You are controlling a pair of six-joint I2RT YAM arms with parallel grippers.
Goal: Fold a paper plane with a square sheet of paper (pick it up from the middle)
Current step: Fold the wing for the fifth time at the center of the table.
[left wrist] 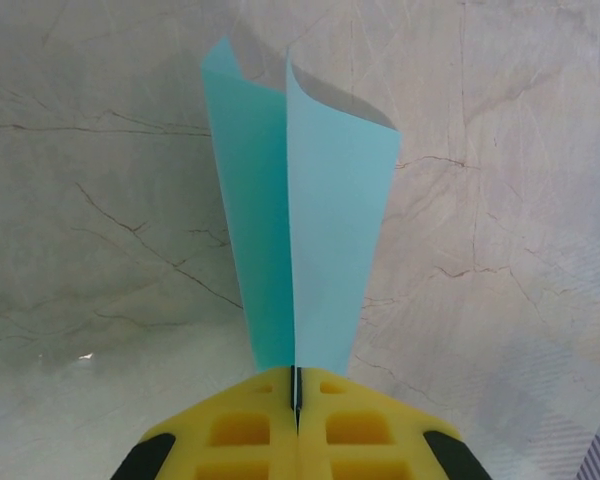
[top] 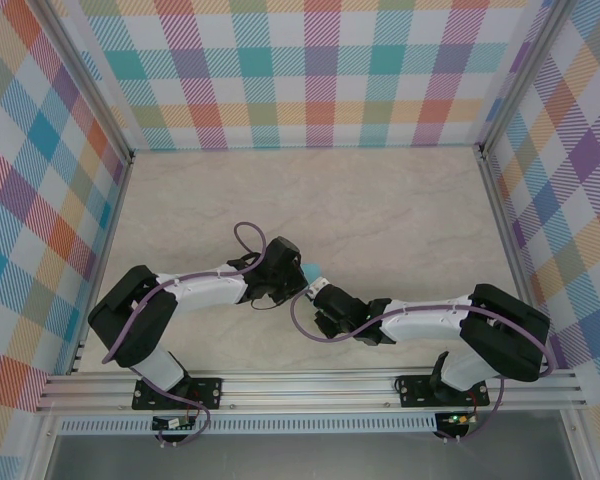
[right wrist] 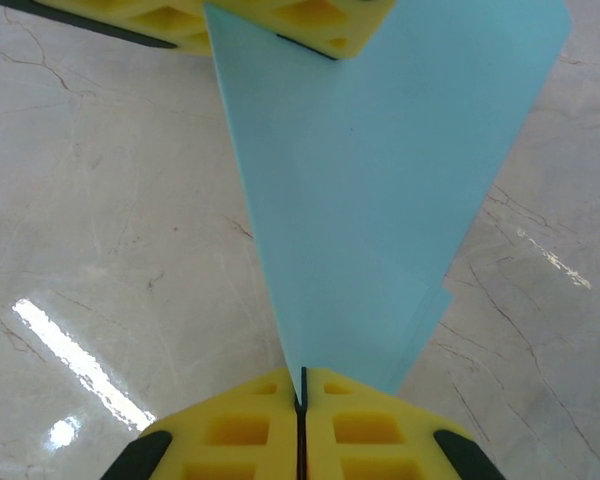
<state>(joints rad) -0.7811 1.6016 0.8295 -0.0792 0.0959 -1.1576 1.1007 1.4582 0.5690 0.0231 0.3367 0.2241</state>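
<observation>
Left gripper [left wrist: 296, 388]: the yellow fingers are pressed together on the lower edge of the teal paper [left wrist: 325, 230], at the bottom centre of the left wrist frame.
Right gripper [right wrist: 302, 390]: closed on the paper's narrow end, at the bottom centre of the right wrist frame. The left gripper pinches the opposite edge at the top.
Paper: folded double, with its layers spreading apart away from the left gripper. It is held between both grippers at the centre of the top frame.
Table [top: 380, 200]: pale marble surface with checked walls [top: 320, 70] around it.
</observation>
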